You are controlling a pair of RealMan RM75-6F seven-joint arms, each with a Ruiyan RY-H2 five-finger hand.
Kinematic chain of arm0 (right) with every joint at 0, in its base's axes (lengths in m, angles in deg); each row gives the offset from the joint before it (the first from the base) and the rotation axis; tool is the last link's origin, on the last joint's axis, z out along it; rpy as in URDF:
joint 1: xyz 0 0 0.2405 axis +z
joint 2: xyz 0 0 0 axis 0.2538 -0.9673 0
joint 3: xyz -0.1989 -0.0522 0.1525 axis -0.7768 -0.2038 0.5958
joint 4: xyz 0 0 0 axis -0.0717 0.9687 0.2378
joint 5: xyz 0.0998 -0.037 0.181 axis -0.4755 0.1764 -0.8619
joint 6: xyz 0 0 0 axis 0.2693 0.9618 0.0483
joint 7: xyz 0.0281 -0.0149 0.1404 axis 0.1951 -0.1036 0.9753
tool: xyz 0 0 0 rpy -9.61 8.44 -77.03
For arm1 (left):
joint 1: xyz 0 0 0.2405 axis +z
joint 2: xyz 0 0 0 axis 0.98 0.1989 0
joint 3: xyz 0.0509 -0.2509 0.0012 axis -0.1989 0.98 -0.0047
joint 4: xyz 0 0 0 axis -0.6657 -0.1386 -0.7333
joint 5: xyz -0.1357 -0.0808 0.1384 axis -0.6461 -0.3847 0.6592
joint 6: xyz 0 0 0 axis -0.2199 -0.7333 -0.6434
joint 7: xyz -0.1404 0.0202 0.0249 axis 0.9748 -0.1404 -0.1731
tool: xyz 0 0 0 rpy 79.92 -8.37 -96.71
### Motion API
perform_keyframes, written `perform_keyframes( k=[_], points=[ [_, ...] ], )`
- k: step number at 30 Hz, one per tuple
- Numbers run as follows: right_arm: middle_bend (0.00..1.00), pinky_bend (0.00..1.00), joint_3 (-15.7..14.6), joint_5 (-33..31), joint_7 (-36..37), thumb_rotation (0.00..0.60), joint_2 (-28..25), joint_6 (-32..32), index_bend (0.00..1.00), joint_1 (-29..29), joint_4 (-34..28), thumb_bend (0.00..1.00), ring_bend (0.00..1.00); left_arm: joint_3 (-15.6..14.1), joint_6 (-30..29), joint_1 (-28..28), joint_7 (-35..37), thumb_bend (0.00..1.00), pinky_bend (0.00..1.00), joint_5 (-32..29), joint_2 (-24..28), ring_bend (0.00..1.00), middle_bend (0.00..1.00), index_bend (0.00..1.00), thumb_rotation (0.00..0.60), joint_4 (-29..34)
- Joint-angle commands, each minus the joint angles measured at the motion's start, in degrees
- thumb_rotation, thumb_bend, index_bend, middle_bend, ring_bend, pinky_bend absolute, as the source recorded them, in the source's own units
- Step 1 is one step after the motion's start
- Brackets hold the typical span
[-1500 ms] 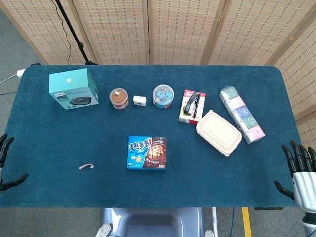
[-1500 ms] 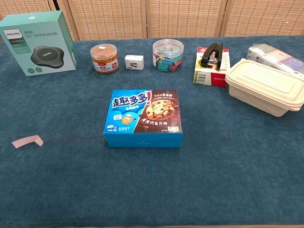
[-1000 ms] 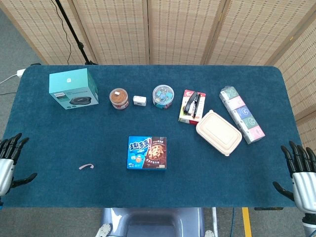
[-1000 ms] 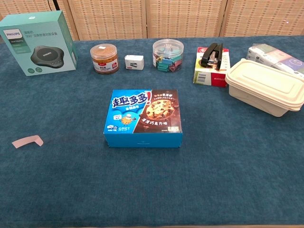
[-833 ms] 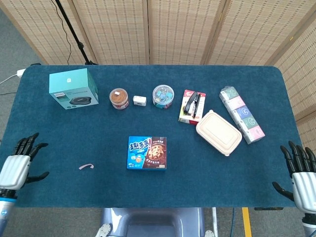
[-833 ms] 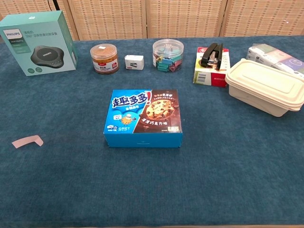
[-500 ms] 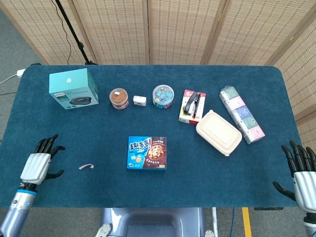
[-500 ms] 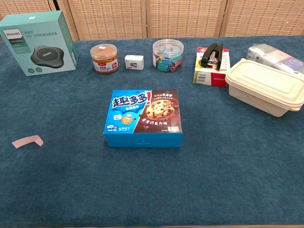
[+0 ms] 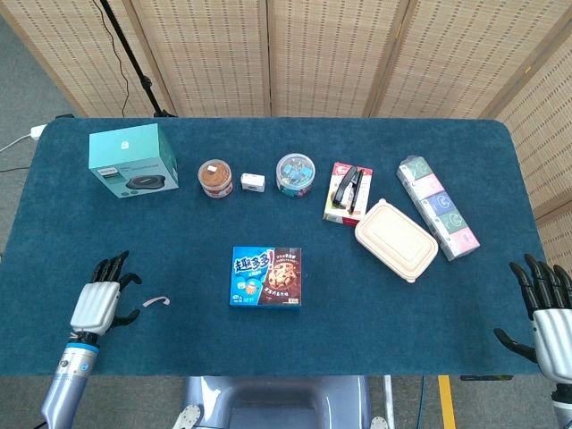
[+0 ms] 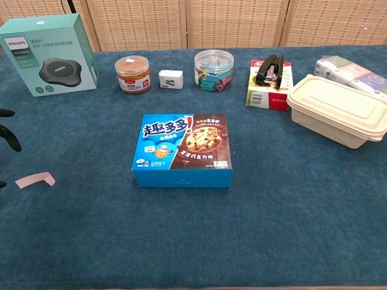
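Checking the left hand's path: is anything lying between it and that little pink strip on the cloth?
Nothing visible does. The left hand, fingers spread, hovers just left of the pink strip, with only bare blue cloth between them.

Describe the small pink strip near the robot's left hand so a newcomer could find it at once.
Start at the blue biscuit box in the middle of the blue table and look left. The pink strip lies flat just beside the left hand. Nothing else here is so small, thin and curved.

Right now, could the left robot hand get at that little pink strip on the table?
Probably yes. The left robot hand is open just beside the pink strip, with only bare blue cloth between them.
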Motion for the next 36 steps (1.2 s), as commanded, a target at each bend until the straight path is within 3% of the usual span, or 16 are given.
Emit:
perform_keyframes(
  k=[1,15,21,36],
  points=[
    [0.0,0.0,0.0,0.0,0.2,0.6,-0.1,0.0,0.05,0.0,0.0,0.0,0.0,0.5,0.3,-0.5,-0.9,0.21,0.0,-1.1,-1.8,0.0,0.0,0.41,0.6,-1.1],
    [0.0,0.0,0.0,0.0,0.3,0.6,0.0,-0.1,0.05,0.1,0.2,0.0,0.0,0.5,-0.2,-0.6,-2.5,0.26,0.0,-3.0,-7.9,0.0,0.0,0.47,0.6,-6.1],
    [0.0,0.0,-0.1,0.0,0.1,0.6,0.1,-0.2,0.05,0.1,0.1,0.0,0.0,0.5,0.7,-1.0,-1.9,0.33,0.0,-3.2,-7.9,0.0,0.0,0.47,0.6,-6.0],
    [0.0,0.0,-0.1,0.0,0.3,0.6,0.1,-0.3,0.04,0.2,0.1,0.0,0.0,0.0,0.8,-0.8,-2.9,0.35,0.0,-4.1,-7.7,0.0,0.0,0.5,0.6,-4.7]
  ],
)
